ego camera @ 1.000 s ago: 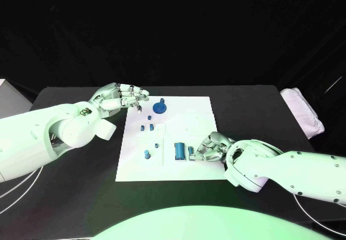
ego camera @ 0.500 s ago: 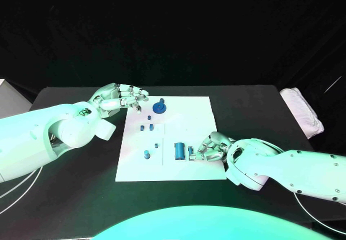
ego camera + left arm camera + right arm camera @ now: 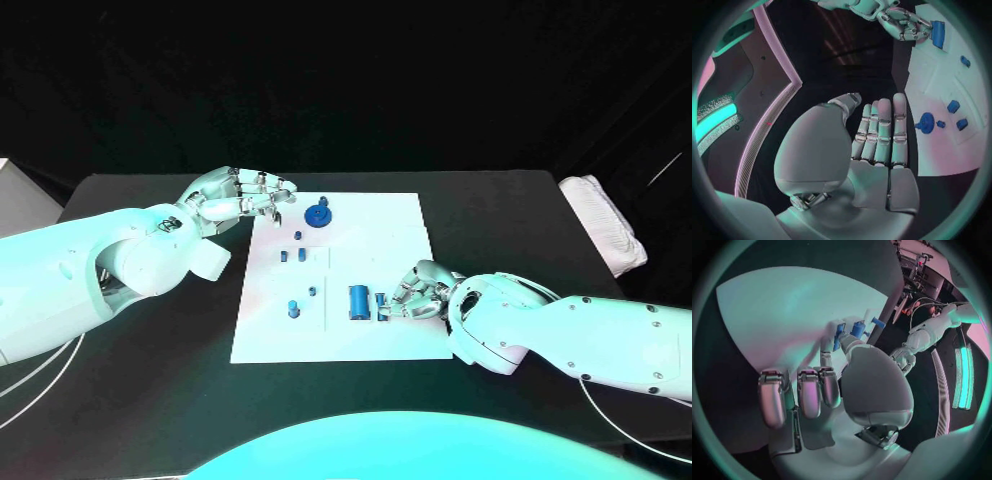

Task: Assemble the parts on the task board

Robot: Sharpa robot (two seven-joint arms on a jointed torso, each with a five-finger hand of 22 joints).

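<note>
The white task board (image 3: pixel 389 235) lies mid-table. On it are a round blue knobbed part (image 3: pixel 319 214), several small blue parts (image 3: pixel 294 255), and a blue cylinder (image 3: pixel 358 301). My right hand (image 3: pixel 420 291) hovers over the board's near right area. Its thumb and a finger pinch a small blue part (image 3: pixel 382 303) just right of the cylinder; the right wrist view shows that part (image 3: pixel 856 331) between the fingertips. My left hand (image 3: pixel 238 195) hovers at the board's far left corner with its fingers (image 3: pixel 879 130) part open and holding nothing. The round part (image 3: pixel 926 122) lies just beyond them.
A folded white cloth (image 3: pixel 606 225) lies at the table's right edge. A white box corner (image 3: pixel 12 195) stands at the far left. Black table (image 3: pixel 173 330) surrounds the board on all sides.
My right hand has edged slightly down, its fingers still closed around the small part. The left hand has stayed put.
</note>
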